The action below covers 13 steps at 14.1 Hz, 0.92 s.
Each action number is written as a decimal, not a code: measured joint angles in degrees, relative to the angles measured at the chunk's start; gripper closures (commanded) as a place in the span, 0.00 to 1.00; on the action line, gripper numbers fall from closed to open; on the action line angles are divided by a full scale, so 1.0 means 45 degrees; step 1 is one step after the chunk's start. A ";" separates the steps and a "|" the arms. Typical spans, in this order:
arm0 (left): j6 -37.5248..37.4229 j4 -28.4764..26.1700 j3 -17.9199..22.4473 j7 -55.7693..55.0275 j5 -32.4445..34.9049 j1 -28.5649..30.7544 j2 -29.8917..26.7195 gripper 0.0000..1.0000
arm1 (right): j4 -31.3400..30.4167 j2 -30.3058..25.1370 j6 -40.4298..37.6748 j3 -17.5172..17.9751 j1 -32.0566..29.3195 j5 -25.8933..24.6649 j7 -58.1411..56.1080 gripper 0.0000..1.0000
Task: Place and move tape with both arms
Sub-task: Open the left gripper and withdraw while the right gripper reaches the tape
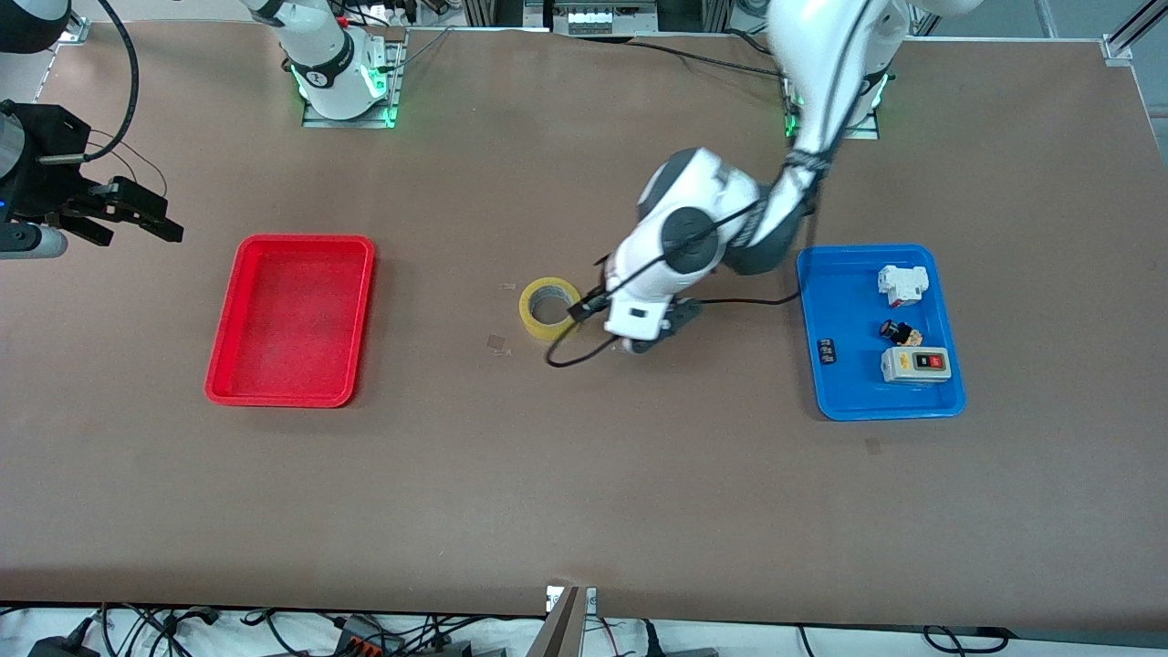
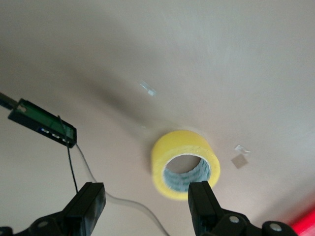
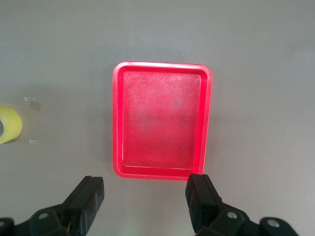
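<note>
The tape [image 1: 550, 308] is a yellowish ring lying flat on the brown table, about midway between the two trays. My left gripper [image 1: 659, 333] is raised well above the table beside the tape, toward the left arm's end. In the left wrist view the left gripper [image 2: 147, 206] is open and empty, and the tape [image 2: 185, 164] lies just ahead of one fingertip [image 2: 203, 196], not between the jaws. My right gripper [image 1: 155, 214] waits, raised at the right arm's end of the table. The right wrist view shows the right gripper [image 3: 145, 201] open and empty, and the tape [image 3: 10, 124] at the picture's edge.
An empty red tray [image 1: 292, 319] lies toward the right arm's end; it also shows in the right wrist view [image 3: 162, 120]. A blue tray [image 1: 849, 301] toward the left arm's end holds a grey switch box [image 1: 915, 365] and small parts. A black cable [image 1: 570, 356] loops beside the tape.
</note>
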 measured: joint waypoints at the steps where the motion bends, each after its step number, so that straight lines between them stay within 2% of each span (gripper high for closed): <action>1: -0.1039 -0.0004 0.0033 0.0360 0.0510 0.0694 -0.0757 0.00 | -0.0001 0.0000 -0.0130 0.0001 0.0000 0.0000 -0.0001 0.00; 4: -0.4210 -0.0142 0.0090 0.3145 0.2086 0.2805 -0.2418 0.00 | -0.0091 0.0248 -0.0543 0.0134 0.0128 0.0097 -0.0029 0.00; 6: -0.5452 -0.0305 0.0109 0.5572 0.2876 0.4129 -0.3009 0.00 | -0.0195 0.1063 -0.0477 0.0260 0.0605 0.0624 -0.0031 0.00; 8: -0.5917 -0.0487 0.0115 0.7531 0.3396 0.5230 -0.3520 0.00 | -0.0215 0.2265 0.0252 0.0320 0.1522 0.1077 -0.0027 0.00; 13: -0.6876 -0.1154 0.0121 1.2216 0.4025 0.7090 -0.5422 0.00 | -0.0159 0.4484 0.3071 0.0404 0.4689 0.1128 0.1343 0.00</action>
